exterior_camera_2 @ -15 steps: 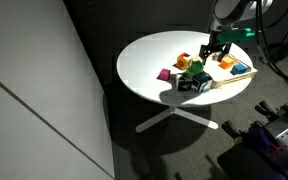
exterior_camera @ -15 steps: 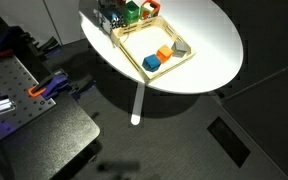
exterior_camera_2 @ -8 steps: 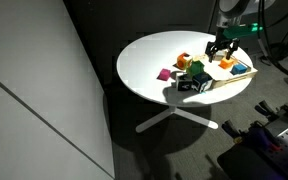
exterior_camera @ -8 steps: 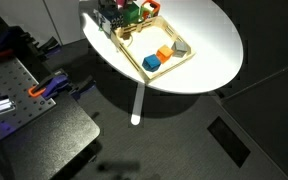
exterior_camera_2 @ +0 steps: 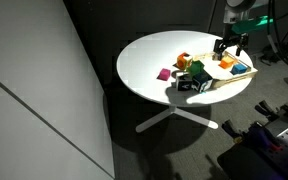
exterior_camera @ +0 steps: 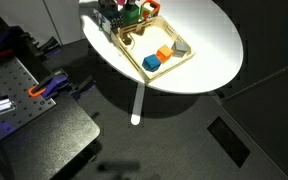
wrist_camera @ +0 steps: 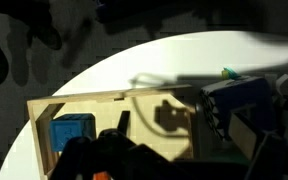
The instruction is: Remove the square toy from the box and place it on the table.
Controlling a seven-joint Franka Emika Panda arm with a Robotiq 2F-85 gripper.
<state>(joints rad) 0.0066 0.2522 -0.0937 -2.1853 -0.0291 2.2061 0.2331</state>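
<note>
End effector [exterior_camera_2: 231, 47] hangs over the far end of the box [exterior_camera_2: 234, 78], above the blocks and touching nothing I can see. In the wrist view its end effector [wrist_camera: 174, 165] is spread wide, with the dark fingers [wrist_camera: 84, 160] low at both sides of the picture and nothing between them. The checkered square toy [exterior_camera_2: 190, 85] sits at the opposite end of the box, the end nearest that exterior camera, well apart from the end effector (whether it's fully inside the rim I can't tell). A green block [exterior_camera_2: 197, 71] is just behind it, and a pink block [exterior_camera_2: 165, 74] is out on the white desk [exterior_camera_2: 149, 60]. From above, a blue cube [exterior_camera: 151, 63] and an orange block [exterior_camera: 165, 53] lie side by side in the box.
</note>
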